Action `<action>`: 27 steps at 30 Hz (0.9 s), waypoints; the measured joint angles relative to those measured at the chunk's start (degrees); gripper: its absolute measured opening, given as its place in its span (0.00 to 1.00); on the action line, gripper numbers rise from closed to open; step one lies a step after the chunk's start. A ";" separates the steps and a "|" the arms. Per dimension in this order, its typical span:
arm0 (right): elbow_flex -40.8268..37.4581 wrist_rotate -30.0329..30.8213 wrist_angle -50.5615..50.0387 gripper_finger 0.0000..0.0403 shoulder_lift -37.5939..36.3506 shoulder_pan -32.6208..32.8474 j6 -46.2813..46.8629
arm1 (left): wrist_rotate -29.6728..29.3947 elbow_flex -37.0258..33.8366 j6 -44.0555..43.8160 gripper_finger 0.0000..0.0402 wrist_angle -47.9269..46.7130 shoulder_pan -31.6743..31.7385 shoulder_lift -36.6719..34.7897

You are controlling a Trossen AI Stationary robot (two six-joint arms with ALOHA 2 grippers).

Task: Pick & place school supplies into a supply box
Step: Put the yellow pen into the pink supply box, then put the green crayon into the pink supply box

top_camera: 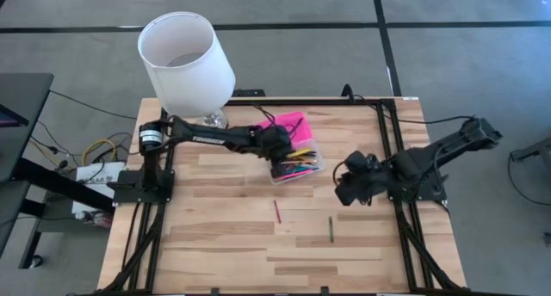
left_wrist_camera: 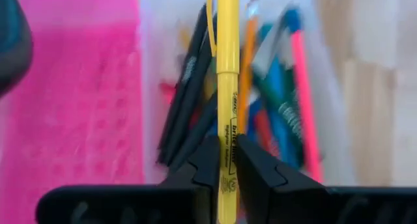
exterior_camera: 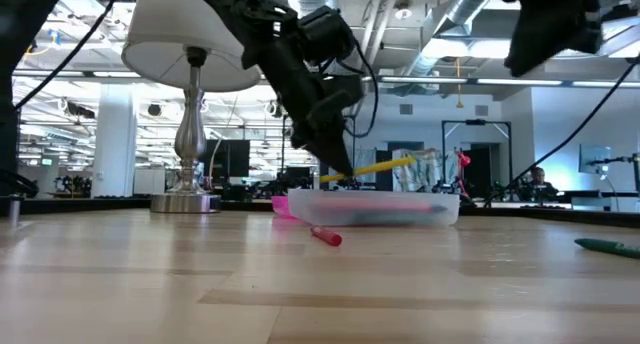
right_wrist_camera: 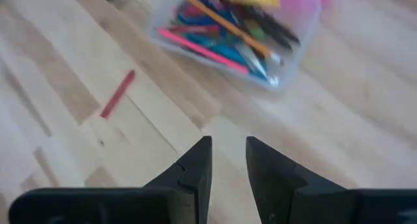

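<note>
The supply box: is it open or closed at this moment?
Open. The supply box has its pink lid folded back flat on the table, and pens lie uncovered in the clear base.

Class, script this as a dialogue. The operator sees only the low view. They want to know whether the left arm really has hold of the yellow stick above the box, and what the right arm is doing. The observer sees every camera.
Operator: Is that yellow stick gripped or just resting?
Observer: Gripped. The left wrist view shows the left gripper with its fingers shut on a yellow highlighter, above the pens in the supply box.
Operator: And the right arm's working end?
Observer: The right gripper is open and holds nothing. It hangs over bare wood to the right of the box.
</note>
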 joint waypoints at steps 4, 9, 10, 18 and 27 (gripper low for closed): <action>-0.07 -0.42 -2.71 0.21 3.36 3.24 9.27 | -0.46 0.81 0.48 0.13 -3.19 1.38 0.02; -0.01 -1.13 -2.24 0.21 6.92 6.53 18.71 | 1.21 0.81 1.64 0.20 -6.25 2.00 0.02; -0.01 -1.34 -2.30 0.21 7.52 7.03 20.52 | 1.51 0.81 2.00 0.21 -6.48 2.00 0.02; -0.01 -6.00 1.86 0.21 12.03 10.41 31.58 | 3.30 0.81 2.61 0.33 -7.24 1.93 -0.01; -0.05 -15.08 11.13 0.22 21.30 14.15 45.39 | 8.76 0.79 6.84 0.36 -15.45 1.05 -6.62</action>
